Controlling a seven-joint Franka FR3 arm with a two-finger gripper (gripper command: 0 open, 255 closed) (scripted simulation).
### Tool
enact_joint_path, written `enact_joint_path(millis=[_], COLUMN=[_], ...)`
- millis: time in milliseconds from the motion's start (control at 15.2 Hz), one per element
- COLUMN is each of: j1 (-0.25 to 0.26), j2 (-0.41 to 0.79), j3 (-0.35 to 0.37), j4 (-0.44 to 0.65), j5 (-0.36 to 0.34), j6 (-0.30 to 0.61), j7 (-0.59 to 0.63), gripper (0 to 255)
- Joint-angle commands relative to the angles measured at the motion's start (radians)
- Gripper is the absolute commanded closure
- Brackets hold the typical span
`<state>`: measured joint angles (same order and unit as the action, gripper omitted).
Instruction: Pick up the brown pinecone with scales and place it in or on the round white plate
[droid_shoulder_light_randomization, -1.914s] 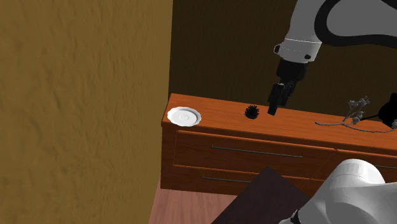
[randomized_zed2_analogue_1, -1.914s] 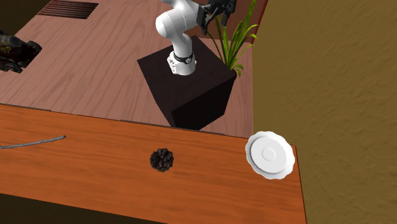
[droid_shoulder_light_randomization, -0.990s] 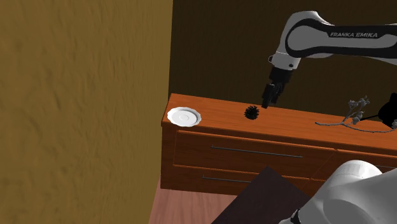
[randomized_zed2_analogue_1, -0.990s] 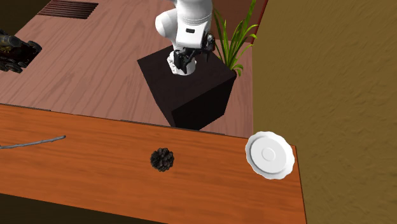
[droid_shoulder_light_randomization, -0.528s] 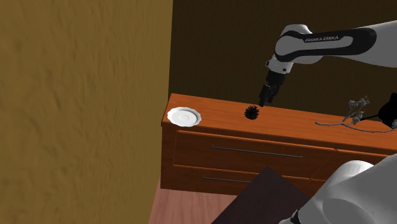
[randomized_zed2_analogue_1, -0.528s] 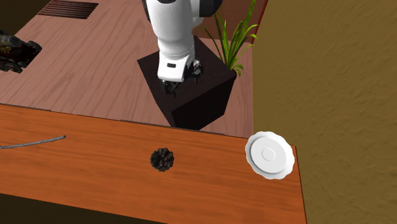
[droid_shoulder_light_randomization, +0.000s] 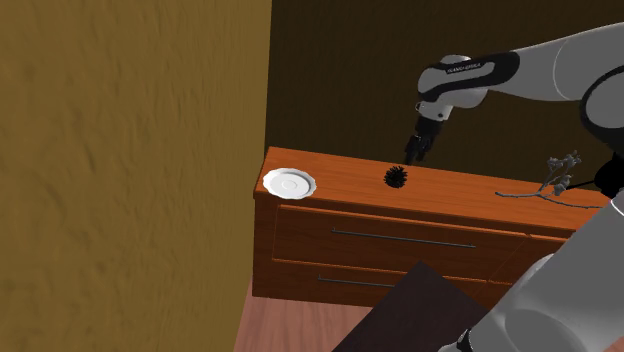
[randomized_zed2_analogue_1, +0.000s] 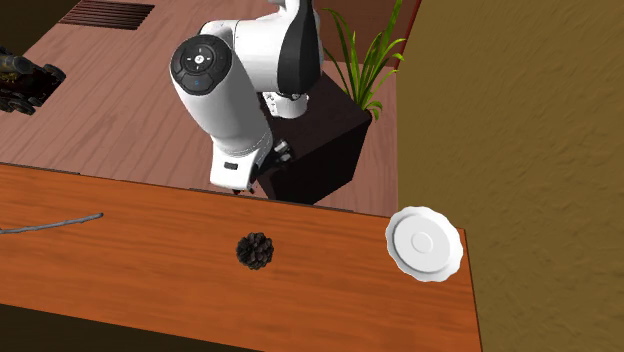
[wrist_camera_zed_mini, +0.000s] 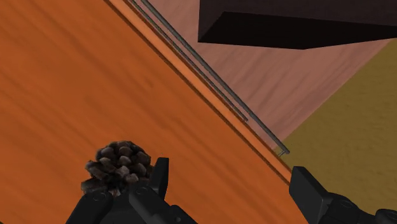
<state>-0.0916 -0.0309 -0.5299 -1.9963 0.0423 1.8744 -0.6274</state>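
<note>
Dark-brown pinecone (wrist_camera_zed_mini: 118, 167) sits on the orange wooden dresser top (wrist_camera_zed_mini: 63, 76), well apart from the round white plate (randomized_zed2_analogue_1: 424, 243) and just outside one finger of my gripper (wrist_camera_zed_mini: 232, 181), jaws wide open and empty; probably light, stiff, rough, brittle-scaled, so pinch gently across its middle.

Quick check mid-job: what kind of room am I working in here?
Likely a room in a house: a wooden dresser with drawers against a textured ochre wall, a wood-plank floor, and a leafy houseplant beside the stand.
</note>
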Motion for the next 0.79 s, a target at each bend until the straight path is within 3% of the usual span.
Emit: enact_joint_path(millis=[0,264,660,726], j1=[-0.015,-0.075,-0.205,-0.205], j2=[0.083,0.259,0.515,0.517], j3=[-0.02,-0.038,-0.016,-0.013], j4=[0.055,0.196,0.45,0.439], j5=[0.051,0.162,0.302,0.303], j6=[0.01,0.001,-0.055,-0.042], j7=[-0.053,-0.157,-0.26,-0.261], gripper=[0,0,0,0])
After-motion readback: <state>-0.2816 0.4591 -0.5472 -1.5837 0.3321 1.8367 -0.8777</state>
